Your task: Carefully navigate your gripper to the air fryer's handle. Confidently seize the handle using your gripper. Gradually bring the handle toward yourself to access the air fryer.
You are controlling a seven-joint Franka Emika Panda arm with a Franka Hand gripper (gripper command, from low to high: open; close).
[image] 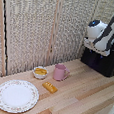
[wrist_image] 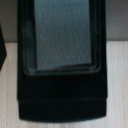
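We see the gripper [image: 97, 53] poised close to the air fryer [image: 103, 62] at the exterior view's right edge, the Franka arm [image: 108, 31] bent over it from above. Its fingers are lost against the black body there, but the jaws stand wide open; nothing appears to be held. The wrist camera looks down at a slant on the air fryer [wrist_image: 62, 95], its grey panel filling the frame. We cannot pick out the handle with certainty in either view: black on black, it likely juts from the front face that looks toward the table's open side. We judge the approach under way, the grasp not yet made. The coming move turns on dropping the gripper in front of that face, below its present height. Well apart on the wooden table [image: 84, 96] sit a pink mug [image: 60, 72], a small bowl [image: 40, 72], a yellow block [image: 50, 87] and a plate [image: 15, 95].
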